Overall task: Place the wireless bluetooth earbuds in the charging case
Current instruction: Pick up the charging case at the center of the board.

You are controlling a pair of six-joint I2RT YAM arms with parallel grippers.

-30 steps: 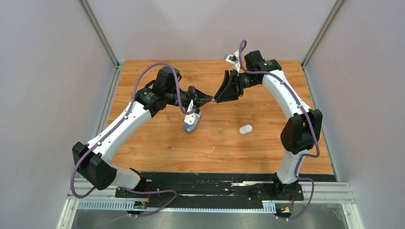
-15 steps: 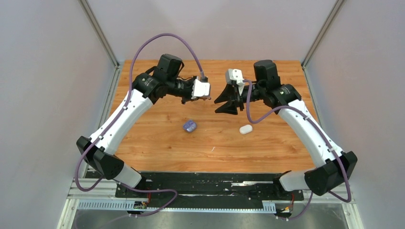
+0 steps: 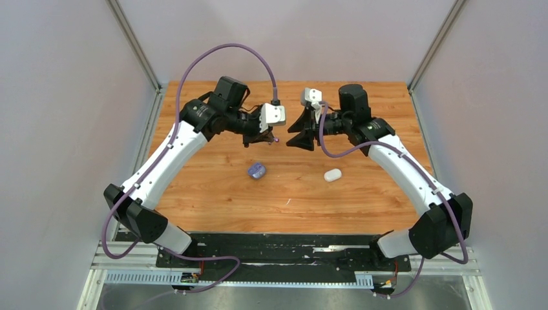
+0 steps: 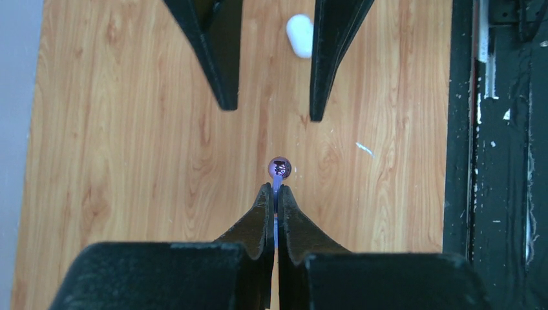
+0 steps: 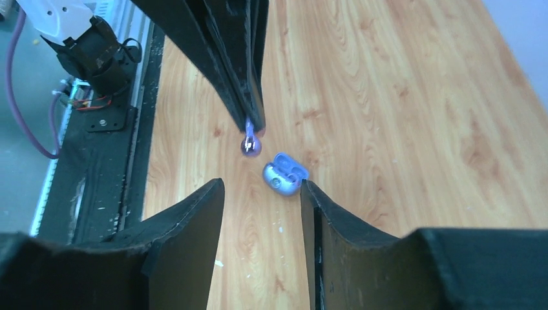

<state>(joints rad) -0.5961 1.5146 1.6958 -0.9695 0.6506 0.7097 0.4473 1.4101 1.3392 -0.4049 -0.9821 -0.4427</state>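
My left gripper (image 4: 276,188) is shut on the stem of a dark purple earbud (image 4: 280,168) and holds it in the air above the table. It also shows in the top view (image 3: 274,137). My right gripper (image 5: 260,187) is open and empty, and faces the left gripper's tip from a short gap (image 3: 289,137). The bud (image 5: 250,145) hangs in front of its jaws. The purple charging case (image 3: 256,170) lies open on the table below, also in the right wrist view (image 5: 284,174). The white earbuds are not in view.
A closed white oval case (image 3: 333,175) lies on the wooden table (image 3: 213,194) right of the purple case, also in the left wrist view (image 4: 299,33). Grey walls stand on three sides. The black base rail (image 3: 284,248) runs along the near edge.
A second ago the two grippers' tips met over the table. Both wrists have since rolled, the tips have drawn slightly apart, and the purple case is uncovered.
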